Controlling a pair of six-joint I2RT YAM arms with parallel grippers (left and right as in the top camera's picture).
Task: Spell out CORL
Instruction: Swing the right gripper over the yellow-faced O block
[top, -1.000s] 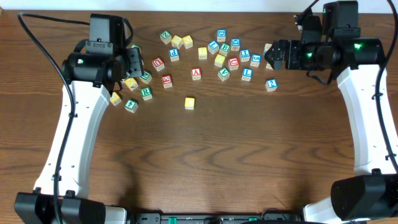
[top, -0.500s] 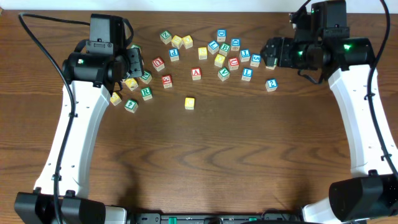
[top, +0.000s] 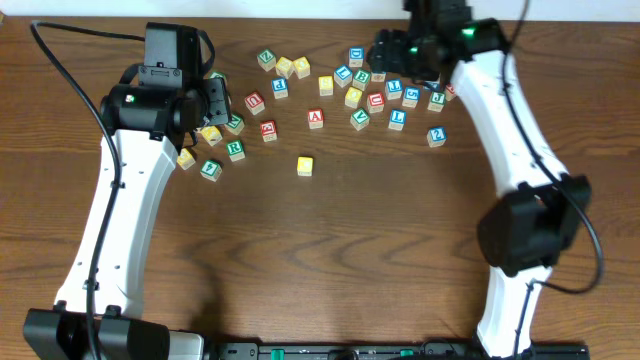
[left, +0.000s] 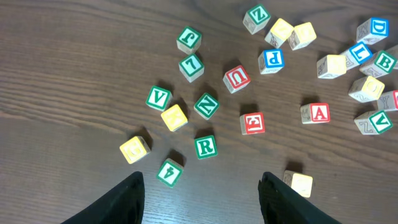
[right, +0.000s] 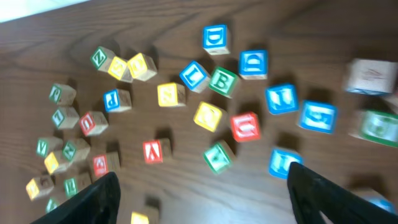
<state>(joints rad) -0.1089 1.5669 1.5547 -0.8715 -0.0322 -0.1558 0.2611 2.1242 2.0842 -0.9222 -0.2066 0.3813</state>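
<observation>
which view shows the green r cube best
The left wrist view: the R cube lies near the middle of the frame, its letter sharp and large, nothing covering it. Overhead, the R cube is in plain sight but small. The right wrist view is blurred, and I cannot pick it out there.

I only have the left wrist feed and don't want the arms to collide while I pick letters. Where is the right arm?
Observer: The right gripper hovers by the blue-lettered cubes that lie beyond your right edge.
Operator: Is it carrying anything?
Observer: No. In its own wrist view the fingers stand wide apart with nothing between them.
Operator: Any stray block farther out that way?
Observer: Yes. A lone blue cube sits apart from the others, to their right and nearer the arms' bases.
</observation>
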